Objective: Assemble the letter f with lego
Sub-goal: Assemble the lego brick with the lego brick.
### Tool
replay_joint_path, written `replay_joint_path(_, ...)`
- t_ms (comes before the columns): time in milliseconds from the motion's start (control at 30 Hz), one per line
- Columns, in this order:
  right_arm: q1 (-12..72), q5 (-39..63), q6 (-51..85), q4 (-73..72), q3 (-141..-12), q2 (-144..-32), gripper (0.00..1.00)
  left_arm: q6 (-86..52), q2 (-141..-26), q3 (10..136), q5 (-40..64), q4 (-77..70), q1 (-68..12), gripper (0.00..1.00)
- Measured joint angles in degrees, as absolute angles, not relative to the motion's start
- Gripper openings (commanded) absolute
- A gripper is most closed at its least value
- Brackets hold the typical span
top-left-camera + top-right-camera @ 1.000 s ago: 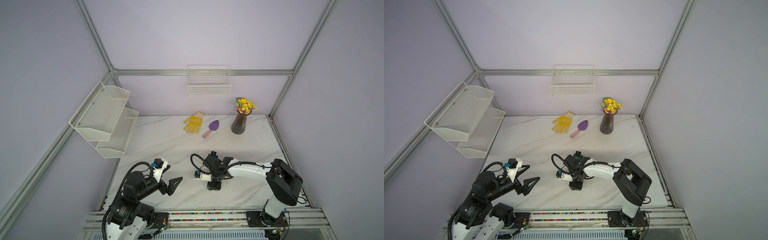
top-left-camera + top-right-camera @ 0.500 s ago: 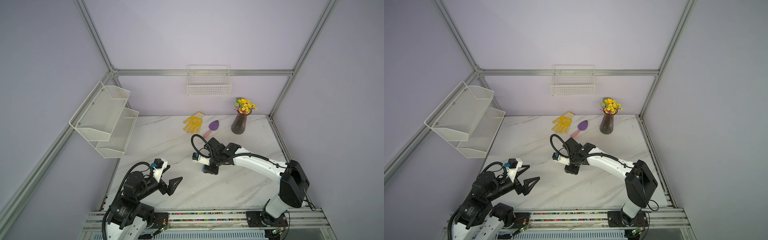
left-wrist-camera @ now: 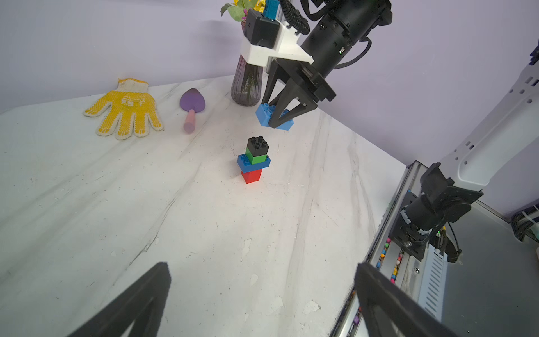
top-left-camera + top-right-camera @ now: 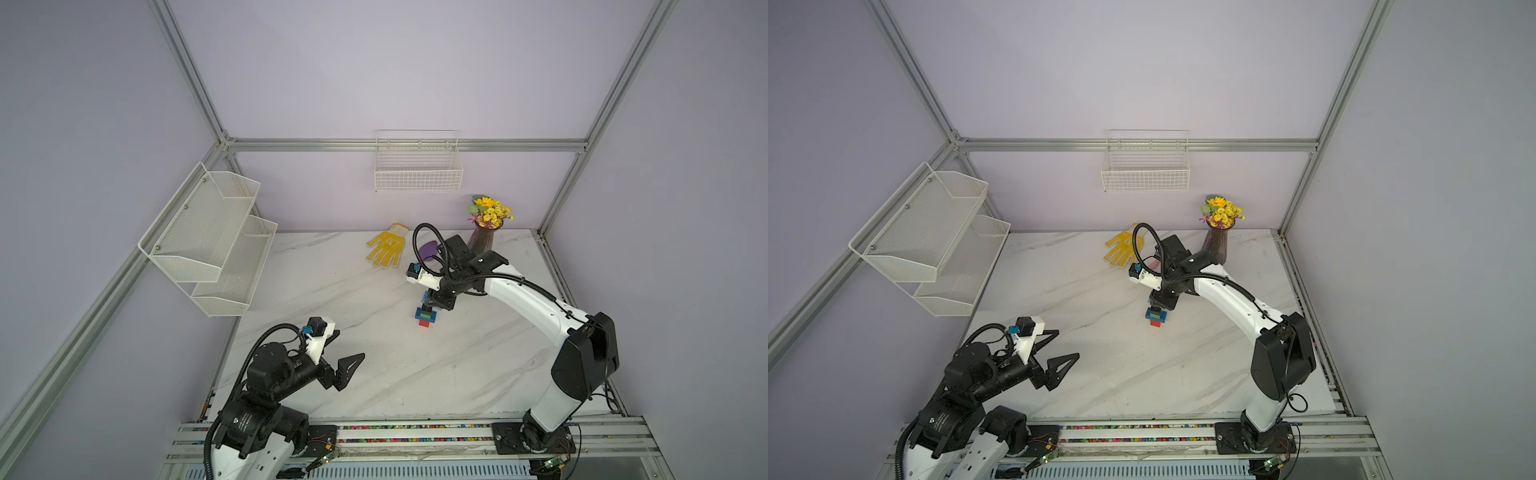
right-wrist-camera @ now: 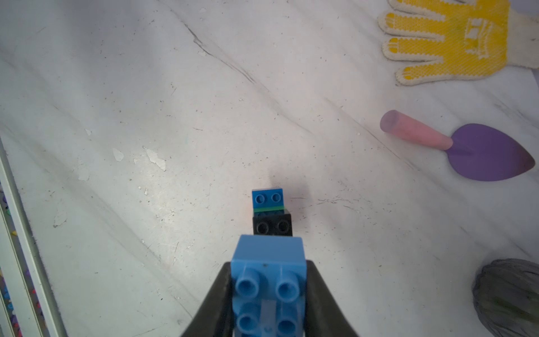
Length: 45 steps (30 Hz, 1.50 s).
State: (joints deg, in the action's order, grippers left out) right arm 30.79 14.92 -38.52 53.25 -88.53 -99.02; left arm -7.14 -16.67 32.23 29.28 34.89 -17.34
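The half-built letter f (image 3: 253,160) stands upright on the marble table (image 3: 131,210), just below the right gripper (image 3: 280,120) and slightly ahead of its tips. It has a red brick (image 3: 251,176) at the foot, a blue bar (image 3: 250,167) across that, then a green brick (image 3: 257,157) and a black brick (image 3: 257,144) on top with its studs bare. We read that bare top as the seat for the last piece.

That piece, a second blue brick (image 5: 268,274), is pinched in the right gripper. The jaws press on its long sides and its studs face up towards the wrist, so it can go straight down onto the black brick. It hangs clear of the black brick, not touching (from the left wrist view it looks a little tilted).

In the right wrist view the blue bar pokes out past the black brick, away from the gripper. We judge the second blue brick should overhang the other way to form the upper arm.

The left gripper (image 4: 348,344) hovers well apart from the bricks, jaws spread wide and empty, probably parked out of the way. Beyond the right gripper lie a purple trowel (image 3: 192,103) and a yellow glove (image 3: 125,109), with a vase of flowers (image 3: 246,84) nearby; we judge none of them is needed here.
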Motion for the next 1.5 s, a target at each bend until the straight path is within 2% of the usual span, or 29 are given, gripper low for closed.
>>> replay_joint_path(333,30.00,16.32,-42.33,57.74,-92.55,-106.76,0.08,-7.92,-16.80,32.23,28.12,34.92,-17.34,1.00)
replay_joint_path(1500,29.71,15.86,-43.79,61.21,-94.50,-108.66,0.07,-7.94,-16.80,32.23,27.20,34.98,-17.39,1.00)
